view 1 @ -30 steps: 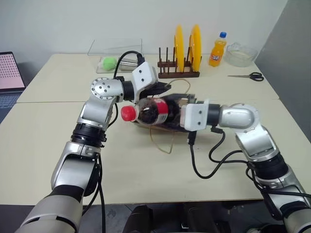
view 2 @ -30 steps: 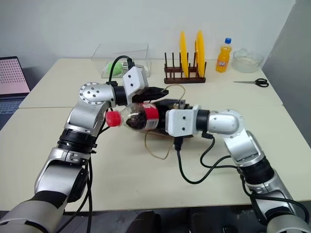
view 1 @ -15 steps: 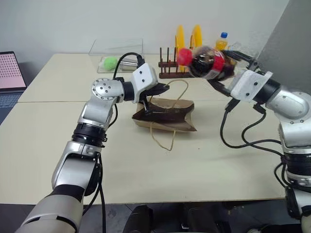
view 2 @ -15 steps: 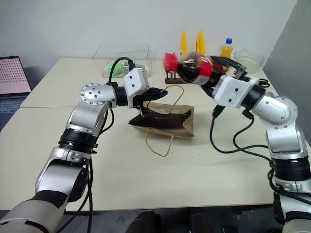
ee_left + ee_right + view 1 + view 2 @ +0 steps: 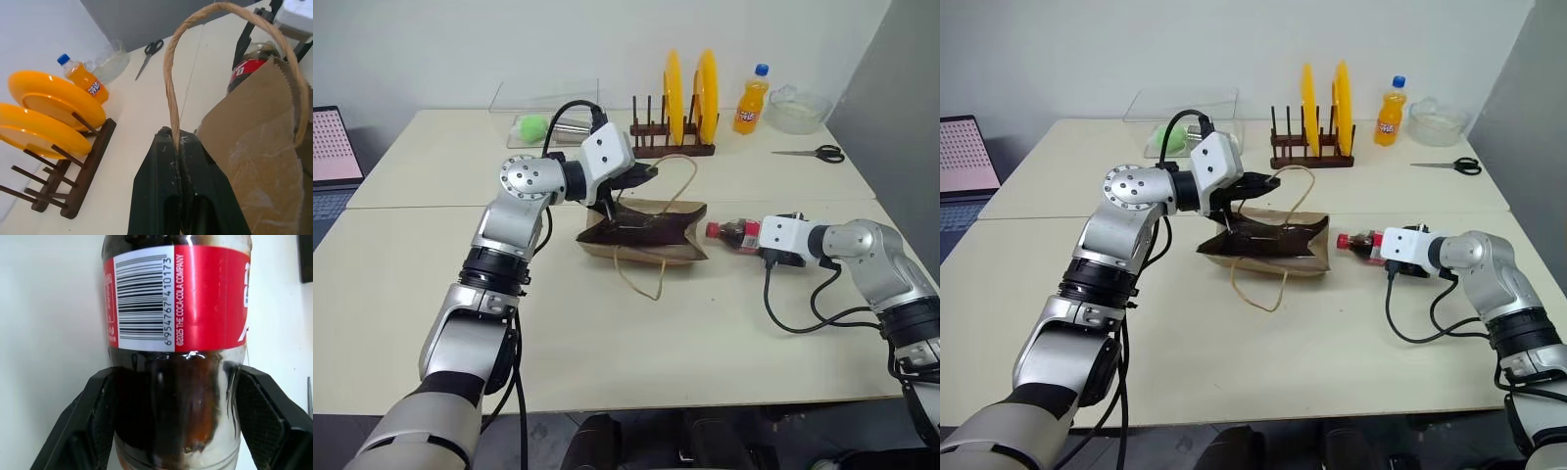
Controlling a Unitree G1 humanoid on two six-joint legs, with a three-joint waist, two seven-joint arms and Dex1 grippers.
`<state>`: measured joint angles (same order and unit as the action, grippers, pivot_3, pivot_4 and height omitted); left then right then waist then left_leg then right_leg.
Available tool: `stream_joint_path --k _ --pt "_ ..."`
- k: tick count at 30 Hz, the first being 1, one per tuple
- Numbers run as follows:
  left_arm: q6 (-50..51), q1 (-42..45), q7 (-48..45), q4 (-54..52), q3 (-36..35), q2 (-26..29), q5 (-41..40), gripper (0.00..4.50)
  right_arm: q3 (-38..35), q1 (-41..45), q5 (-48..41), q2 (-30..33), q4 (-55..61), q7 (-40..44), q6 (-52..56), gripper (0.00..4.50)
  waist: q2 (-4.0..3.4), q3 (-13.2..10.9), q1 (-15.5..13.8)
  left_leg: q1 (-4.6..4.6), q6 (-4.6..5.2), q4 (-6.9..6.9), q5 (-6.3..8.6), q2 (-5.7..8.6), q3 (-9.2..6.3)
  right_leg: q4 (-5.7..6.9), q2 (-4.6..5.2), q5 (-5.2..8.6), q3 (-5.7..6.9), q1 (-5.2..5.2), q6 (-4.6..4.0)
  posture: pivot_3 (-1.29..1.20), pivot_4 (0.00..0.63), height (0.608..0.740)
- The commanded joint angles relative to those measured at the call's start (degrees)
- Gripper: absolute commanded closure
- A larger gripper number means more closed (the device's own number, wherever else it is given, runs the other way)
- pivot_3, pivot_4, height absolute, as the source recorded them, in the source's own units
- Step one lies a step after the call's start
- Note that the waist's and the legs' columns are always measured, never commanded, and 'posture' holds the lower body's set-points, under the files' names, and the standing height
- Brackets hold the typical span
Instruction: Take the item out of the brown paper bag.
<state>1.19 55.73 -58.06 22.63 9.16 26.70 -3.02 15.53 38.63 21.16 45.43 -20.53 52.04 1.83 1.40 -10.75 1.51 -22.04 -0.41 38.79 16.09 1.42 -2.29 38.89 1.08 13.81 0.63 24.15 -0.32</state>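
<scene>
cream tables (image 5: 401,294), white wall (image 5: 460,44), grey partition (image 5: 901,88)

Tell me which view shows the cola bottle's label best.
The right wrist view: the cola bottle sits close up between the right claw's fingers, its barcode readable. Both eye views show it small, lying right of the paper bag. The left wrist view catches it behind the bag's edge.
</scene>
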Motion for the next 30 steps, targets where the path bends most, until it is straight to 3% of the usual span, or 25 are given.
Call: stream_joint_path --k 1,4,8,15,18,22,26,29,30 --pt "0.3 0.5 0.7 -2.4 -0.9 0.4 -0.3 4.5 0.0 1.0 -1.0 0.6 -0.4 3.1 0.9 1.47 0.0 0.0 0.0 0.0 0.0 0.0 0.0 0.0 0.0 0.0 0.0 0.0 0.0 0.0 0.0 0.0 0.15 0.74" --pt "0.4 0.3 0.7 -2.7 -0.9 0.5 -0.3 4.5 -0.4 1.2 -1.5 0.8 -0.6 4.2 1.5 1.47 0.0 0.0 0.0 0.0 -0.01 0.0 0.0 0.0 -0.01 0.0 0.0 0.0 0.02 0.0 0.0 0.0 0.15 0.74" --pt "0.6 0.1 0.6 -3.1 -0.9 0.5 -0.4 4.5 -1.0 1.4 -1.7 1.2 -0.5 4.3 1.2 0.08 0.0 0.0 -0.1 -0.01 -0.01 0.0 -0.01 0.0 -0.02 0.0 0.01 0.0 0.03 0.0 0.0 0.0 0.15 0.74" --pt "0.1 0.5 0.5 -1.9 -0.6 0.2 -0.2 4.5 -6.8 0.2 -7.0 6.9 6.5 8.1 2.8 0.03 -0.01 0.0 -0.1 -0.01 -0.01 0.0 0.0 0.0 0.01 0.0 0.02 0.0 0.02 0.0 0.0 0.0 0.15 0.74" --pt "-0.5 0.8 0.6 -1.2 -0.6 0.0 -0.1 4.5 -12.3 -2.2 -12.3 10.9 14.3 11.1 7.5 0.03 -0.01 0.0 -0.2 -0.03 -0.01 0.0 0.0 0.0 0.0 -0.02 0.02 0.0 0.03 0.0 0.01 0.0 0.15 0.74" --pt "-1.9 1.8 1.7 0.8 -0.8 -0.9 0.2 4.5 -25.5 -11.6 -25.6 13.4 31.5 15.2 18.7 0.03 0.0 0.0 -0.6 -0.02 0.0 0.0 0.0 -0.01 -0.07 -0.03 0.02 0.01 0.09 -0.04 0.01 0.0 0.15 0.74" --pt "-2.5 3.1 0.5 3.6 -0.3 -0.8 0.4 4.5 -34.1 -20.6 -39.3 0.3 54.1 4.0 31.9 0.03 0.07 0.0 -0.4 0.06 -0.01 -0.01 0.0 -0.09 -0.2 0.0 -0.04 0.16 0.13 -0.13 0.29 0.0 0.15 0.74" --pt "-3.9 4.6 1.7 7.1 -0.1 -0.8 1.8 4.5 -30.5 -26.7 -38.9 -12.2 64.9 -9.2 33.5 0.03 0.06 0.0 -0.5 0.06 -0.03 0.05 0.0 -0.05 -0.22 0.07 -0.02 0.17 0.11 -0.1 0.31 0.0 0.15 0.74" --pt "-4.6 5.2 2.2 8.3 0.0 -0.9 2.3 4.3 -28.4 -28.8 -37.4 -15.4 67.1 -12.7 32.9 0.01 0.06 0.0 -0.6 0.05 -0.03 0.05 -0.01 -0.02 -0.22 0.06 -0.01 0.17 0.1 -0.09 0.31 0.0 0.15 0.74"
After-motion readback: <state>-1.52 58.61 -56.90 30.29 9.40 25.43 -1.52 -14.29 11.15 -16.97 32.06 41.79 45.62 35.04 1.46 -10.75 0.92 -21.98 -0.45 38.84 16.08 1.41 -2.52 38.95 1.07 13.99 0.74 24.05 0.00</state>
